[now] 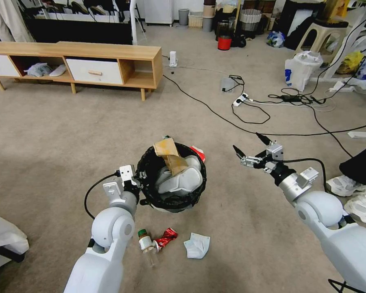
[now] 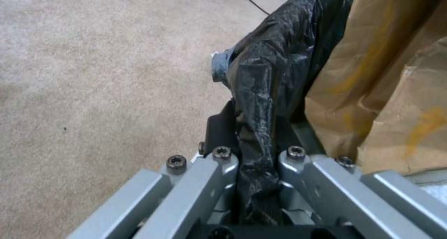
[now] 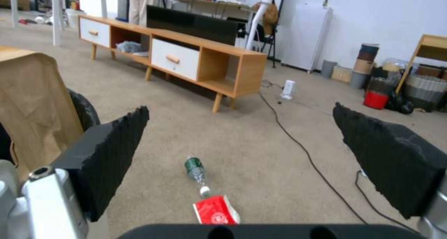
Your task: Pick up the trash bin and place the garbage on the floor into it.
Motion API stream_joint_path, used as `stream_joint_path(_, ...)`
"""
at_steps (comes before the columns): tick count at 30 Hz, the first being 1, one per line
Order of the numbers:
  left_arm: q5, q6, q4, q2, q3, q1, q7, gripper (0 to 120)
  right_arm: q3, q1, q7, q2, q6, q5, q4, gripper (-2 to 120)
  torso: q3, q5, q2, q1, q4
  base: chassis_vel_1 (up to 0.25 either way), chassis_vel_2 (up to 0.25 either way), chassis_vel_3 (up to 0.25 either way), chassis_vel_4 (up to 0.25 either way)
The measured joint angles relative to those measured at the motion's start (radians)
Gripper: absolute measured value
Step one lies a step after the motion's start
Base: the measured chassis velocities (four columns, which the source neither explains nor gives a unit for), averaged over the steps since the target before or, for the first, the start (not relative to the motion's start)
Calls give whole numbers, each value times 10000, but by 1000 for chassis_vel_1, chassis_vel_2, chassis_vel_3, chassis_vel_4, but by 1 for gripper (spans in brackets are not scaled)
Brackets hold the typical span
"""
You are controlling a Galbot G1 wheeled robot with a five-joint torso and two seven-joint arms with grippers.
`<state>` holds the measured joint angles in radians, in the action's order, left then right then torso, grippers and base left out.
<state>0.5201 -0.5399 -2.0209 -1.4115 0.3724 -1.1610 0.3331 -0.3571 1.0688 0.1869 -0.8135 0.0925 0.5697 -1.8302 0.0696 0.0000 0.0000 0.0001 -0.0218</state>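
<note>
The trash bin [image 1: 190, 194], white with a black bag over its rim, is on the carpet in front of me. A crumpled brown paper bag [image 1: 171, 156] sticks out of it. My left gripper [image 1: 139, 179] is shut on the bin's near-left rim. In the left wrist view the left gripper [image 2: 254, 144] pinches the black liner [image 2: 270, 74] beside the paper bag [image 2: 391, 92]. My right gripper [image 1: 246, 142] hangs open to the right of the bin. Just behind the bin lie a green-labelled bottle [image 3: 195, 169] and a red packet [image 3: 215, 211]. A green-capped bottle [image 1: 147, 245], crushed red can [image 1: 165, 237] and tissue [image 1: 197, 245] lie nearer me.
A low wooden cabinet [image 1: 89, 61] stands at the far left. Cables and a power strip [image 1: 240, 99] trail across the carpet at the back right, beside a white plastic bag [image 1: 301, 69]. A person's shoes [image 1: 354, 191] are close to my right arm. A red bucket [image 1: 224, 42] stands far back.
</note>
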Motion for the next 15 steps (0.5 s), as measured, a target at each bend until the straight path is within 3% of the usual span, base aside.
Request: stream_joint_path(15,0,-1,-1,30,37,-28,3,4,112,-51,7,-65,2,-23,14,100,0,0,0,0,1,0,0,0,0)
